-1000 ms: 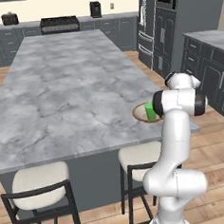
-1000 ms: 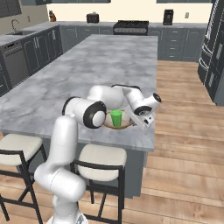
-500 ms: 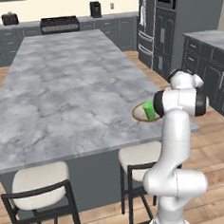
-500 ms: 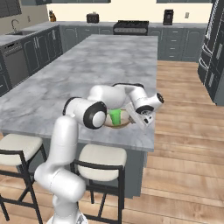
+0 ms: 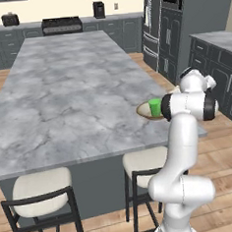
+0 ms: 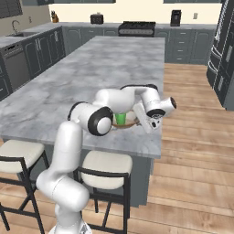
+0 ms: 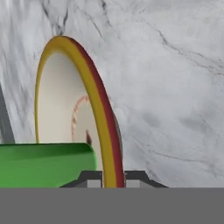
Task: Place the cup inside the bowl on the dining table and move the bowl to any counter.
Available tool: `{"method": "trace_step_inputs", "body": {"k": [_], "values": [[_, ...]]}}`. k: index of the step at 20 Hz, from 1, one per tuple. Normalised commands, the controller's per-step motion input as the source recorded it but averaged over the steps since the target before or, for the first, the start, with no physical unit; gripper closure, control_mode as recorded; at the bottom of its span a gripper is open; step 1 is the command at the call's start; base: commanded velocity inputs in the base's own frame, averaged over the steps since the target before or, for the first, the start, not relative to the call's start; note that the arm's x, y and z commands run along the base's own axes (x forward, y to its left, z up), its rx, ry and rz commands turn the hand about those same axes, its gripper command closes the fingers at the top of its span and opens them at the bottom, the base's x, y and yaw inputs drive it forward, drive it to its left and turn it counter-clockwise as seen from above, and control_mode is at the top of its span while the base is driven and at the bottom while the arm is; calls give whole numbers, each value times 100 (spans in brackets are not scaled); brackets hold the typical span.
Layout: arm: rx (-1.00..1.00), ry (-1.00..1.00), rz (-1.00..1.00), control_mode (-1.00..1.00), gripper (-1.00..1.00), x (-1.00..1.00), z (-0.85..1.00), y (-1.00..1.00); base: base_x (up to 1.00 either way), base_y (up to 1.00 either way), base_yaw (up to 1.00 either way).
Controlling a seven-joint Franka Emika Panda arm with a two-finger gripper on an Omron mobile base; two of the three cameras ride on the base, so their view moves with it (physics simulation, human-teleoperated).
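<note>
small green tumbler cup [image 5: 155, 105] stands inside wide tan-rimmed shallow bowl [image 7: 94, 105] at marble bench [image 5: 62, 92] corner | tool [image 7: 113, 177] clamped astride bowl rim | bowl looks rigid, slick, top-heavy; keep it level

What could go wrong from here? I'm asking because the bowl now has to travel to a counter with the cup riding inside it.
1. The cup stands loose and upright in the bowl; if the bowl tilts in the lift, it may topple or roll out.
2. The end effector straddles the rim at one side only, so the wide bowl could sag or slip.
3. The bowl sits near the dining table edge; a drop could land on the floor.
</note>
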Motion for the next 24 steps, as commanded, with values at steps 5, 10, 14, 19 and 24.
{"method": "trace_step_inputs", "body": {"k": [5,10,14,19,24], "values": [[11,-7,2,-100,100,-64,35,0,0,0,0],[7,-10,3,-100,100,-63,33,0,0,0,0],[0,-9,1,-100,100,-50,26,1,0,0,0],[0,-3,2,-100,100,-50,22,0,0,0,0],[0,0,2,-100,100,-40,9,1,0,0,0]]}}
